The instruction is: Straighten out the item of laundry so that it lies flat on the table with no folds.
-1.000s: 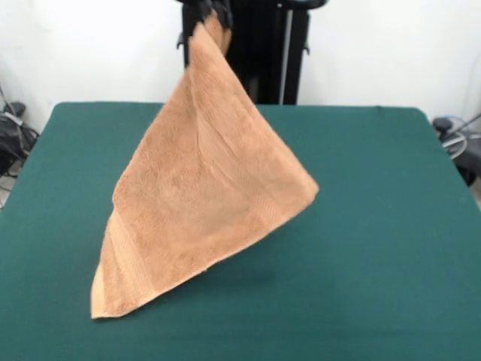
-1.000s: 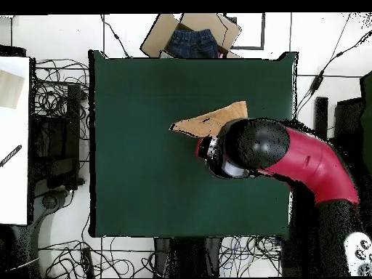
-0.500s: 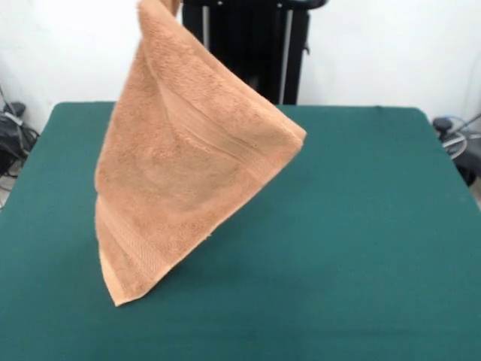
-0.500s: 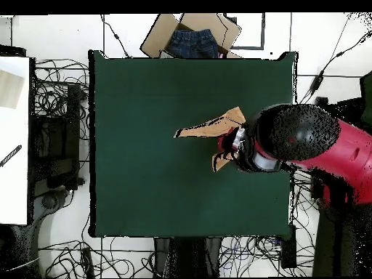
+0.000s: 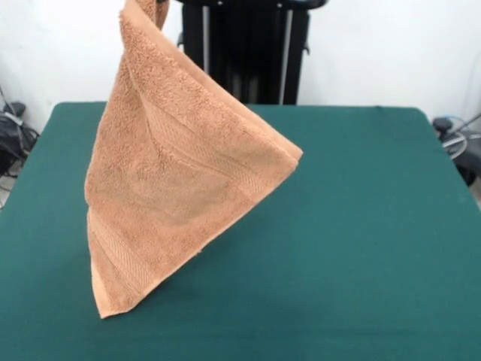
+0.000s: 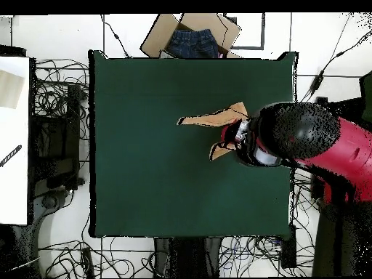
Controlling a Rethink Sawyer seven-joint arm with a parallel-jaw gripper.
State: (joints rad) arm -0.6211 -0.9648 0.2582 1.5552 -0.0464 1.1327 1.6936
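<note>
The item of laundry [image 5: 173, 173], an orange-tan terry towel, hangs in the air by one corner at the top edge of the front view. It drapes as a diamond with a woven band across it. Its lowest corner reaches down to the green table [image 5: 361, 226] at front left; I cannot tell whether it touches. From overhead the towel [image 6: 214, 118] shows as a thin strip beside the red arm [image 6: 305, 142]. The arm's head hides the gripper there, and the gripper sits above the front view's top edge. The towel's hang shows it is held.
A cardboard box with blue denim [image 6: 192, 36] lies just past the table's edge at the top of the overhead view. A white surface [image 6: 14, 138] and many cables flank the table. The black pedestal [image 5: 248, 53] stands behind the towel.
The arm has carried the towel's held corner leftwards in the front view and higher. The hanging towel swung with it and its lower corner shifted along the table.
</note>
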